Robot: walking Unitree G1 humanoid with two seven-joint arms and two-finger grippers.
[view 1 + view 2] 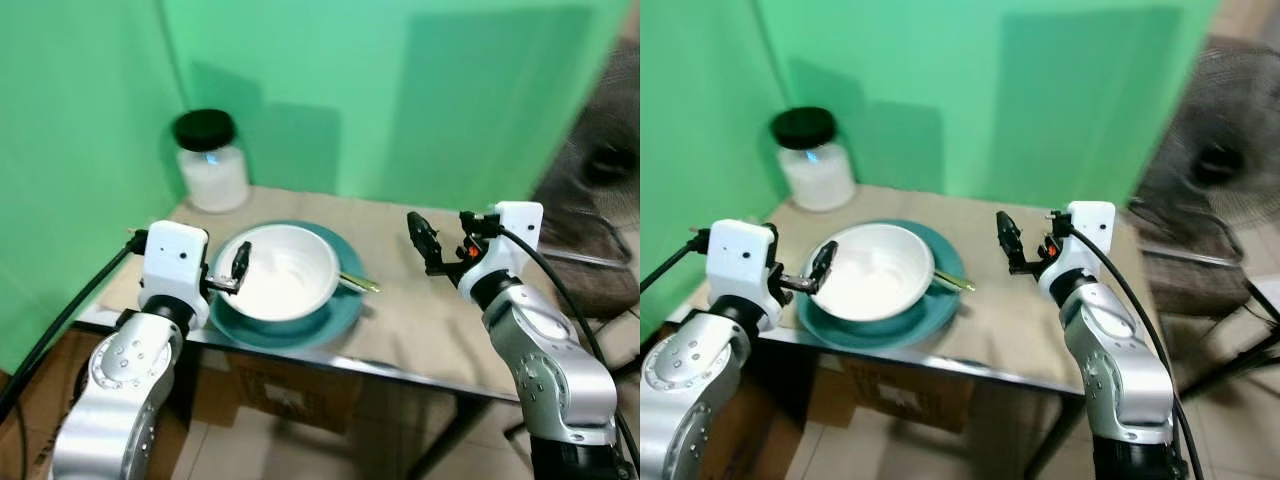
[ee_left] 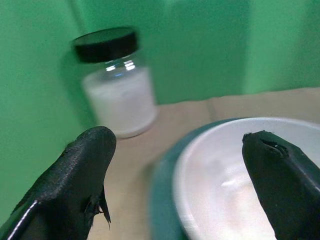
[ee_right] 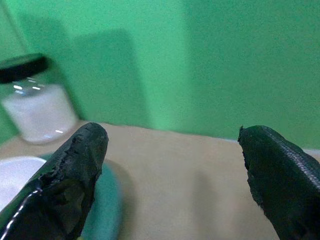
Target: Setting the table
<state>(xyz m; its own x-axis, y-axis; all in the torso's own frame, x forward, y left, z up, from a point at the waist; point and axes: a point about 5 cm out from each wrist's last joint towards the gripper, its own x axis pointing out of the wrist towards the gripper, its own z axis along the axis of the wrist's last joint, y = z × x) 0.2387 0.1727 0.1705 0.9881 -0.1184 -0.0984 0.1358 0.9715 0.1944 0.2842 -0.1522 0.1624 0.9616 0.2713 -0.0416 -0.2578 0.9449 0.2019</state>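
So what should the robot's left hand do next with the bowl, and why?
Probably draw the left gripper back, away from the white bowl. Its fingers are open at the bowl's near rim, gripping nothing. The bowl sits on the teal plate.

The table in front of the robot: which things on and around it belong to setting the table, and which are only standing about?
Belonging to the job:
- round white bowl
- round teal plate under the bowl
- thin yellow-green utensil lying on the plate's edge beside the bowl
- left hand, open at the bowl's rim

Only standing about:
- glass jar with black lid, holding white powder
- grey electric fan
- brown cardboard box under the table
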